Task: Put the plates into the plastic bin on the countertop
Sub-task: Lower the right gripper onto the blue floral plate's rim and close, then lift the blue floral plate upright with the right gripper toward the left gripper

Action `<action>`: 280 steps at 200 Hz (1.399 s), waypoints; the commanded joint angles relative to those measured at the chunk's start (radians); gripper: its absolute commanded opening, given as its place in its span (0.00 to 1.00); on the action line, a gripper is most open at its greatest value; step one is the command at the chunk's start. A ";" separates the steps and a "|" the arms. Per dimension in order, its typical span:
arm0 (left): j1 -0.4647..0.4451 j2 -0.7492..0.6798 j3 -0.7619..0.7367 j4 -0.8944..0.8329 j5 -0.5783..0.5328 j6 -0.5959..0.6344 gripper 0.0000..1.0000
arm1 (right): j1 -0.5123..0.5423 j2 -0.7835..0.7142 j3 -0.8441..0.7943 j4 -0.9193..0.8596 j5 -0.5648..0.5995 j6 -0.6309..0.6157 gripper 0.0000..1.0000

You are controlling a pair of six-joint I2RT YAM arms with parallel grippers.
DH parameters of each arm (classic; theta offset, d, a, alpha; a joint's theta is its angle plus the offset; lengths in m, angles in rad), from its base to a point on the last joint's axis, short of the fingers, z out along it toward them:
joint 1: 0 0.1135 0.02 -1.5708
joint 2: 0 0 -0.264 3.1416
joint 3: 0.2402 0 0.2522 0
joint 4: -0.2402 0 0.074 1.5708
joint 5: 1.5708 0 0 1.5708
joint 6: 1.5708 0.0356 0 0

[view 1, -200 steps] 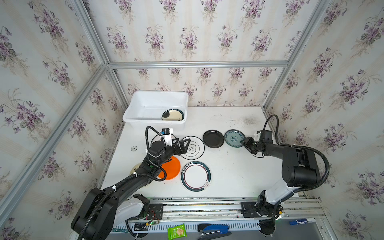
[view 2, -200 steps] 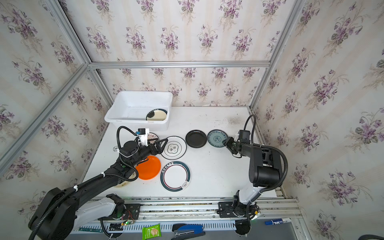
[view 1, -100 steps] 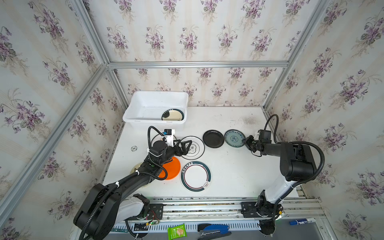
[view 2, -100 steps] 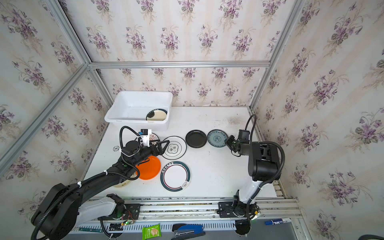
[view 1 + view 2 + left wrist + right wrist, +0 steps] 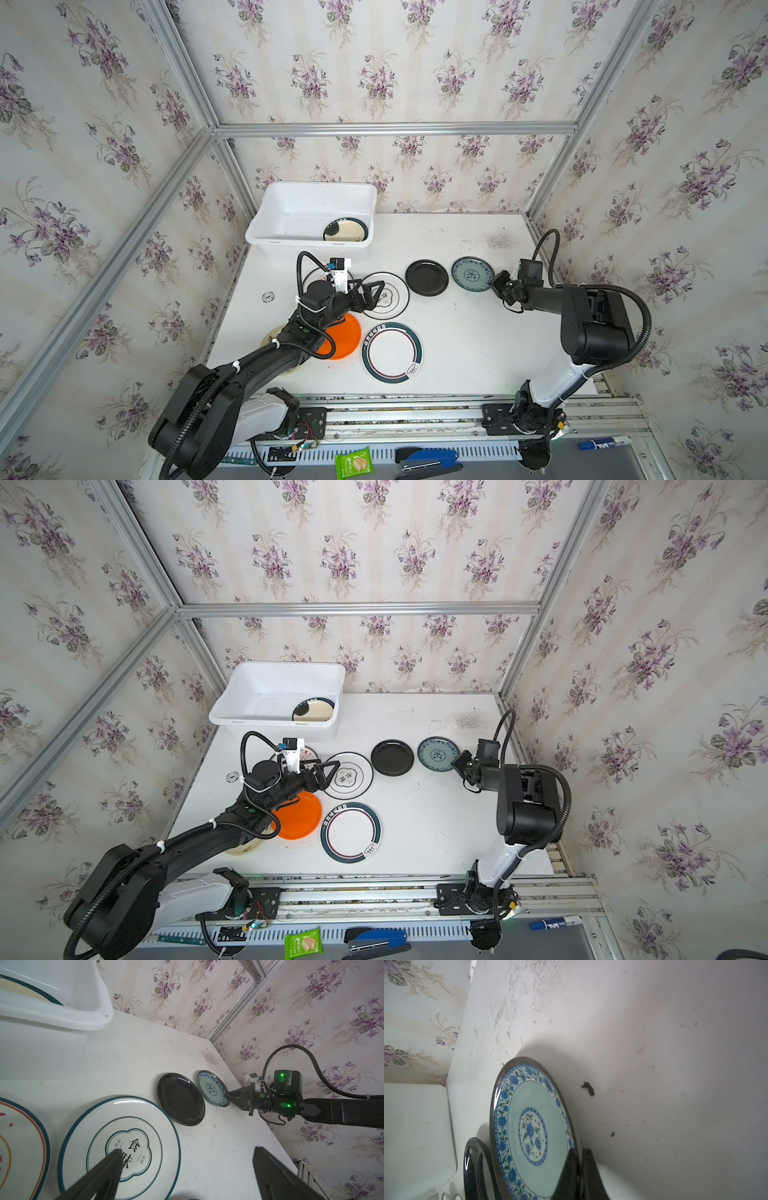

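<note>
Plastic bin (image 5: 291,242) sits in the far left corner of the countertop (image 5: 457,340), with one plate in it so far: a cream plate with a dark rim (image 5: 345,230), flat in the bin's near right corner. By the left edge, a cream plate (image 5: 243,848) is mostly hidden under the left arm. Just right of it is the orange plate (image 5: 345,338), also partly under the arm. Further back, the plate with orange rings (image 5: 18,1136) lies in front of the bin, largely covered by the wrist in both top views. Left gripper (image 5: 187,1150) has its jaws spread wide and holds nothing. One fingertip (image 5: 116,1155) is over the middle of the emblem plate (image 5: 386,296), the other past its rim over bare countertop (can't tell whether either touches). Nearer the front edge is the white plate with teal bands (image 5: 391,352), lying flat close to the orange one. Then the back row toward the right edge: black plate (image 5: 427,277), and just beside it the blue patterned plate (image 5: 471,274) — rims close, contact unclear. Right gripper (image 5: 577,1152) is pinched tight on the blue plate's right-hand rim, one finger above and one below. Seven plates on the countertop in view — none of them stacked.
</note>
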 commanded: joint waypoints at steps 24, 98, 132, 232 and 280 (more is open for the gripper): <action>0.000 0.002 0.017 -0.040 -0.026 0.024 0.99 | -0.002 -0.083 -0.005 -0.112 0.108 -0.001 0.00; 0.000 0.029 0.057 -0.146 -0.057 0.024 0.99 | -0.002 -0.327 -0.034 -0.277 0.160 -0.005 0.00; -0.001 0.070 0.067 -0.141 -0.037 0.009 1.00 | 0.000 -0.519 -0.072 -0.305 0.096 -0.051 0.00; -0.001 0.122 0.048 -0.025 0.115 -0.023 0.99 | 0.349 -0.639 -0.053 -0.339 0.103 -0.117 0.00; -0.001 0.123 0.046 -0.023 0.117 -0.016 0.99 | 0.446 -0.573 -0.041 -0.214 0.023 -0.064 0.00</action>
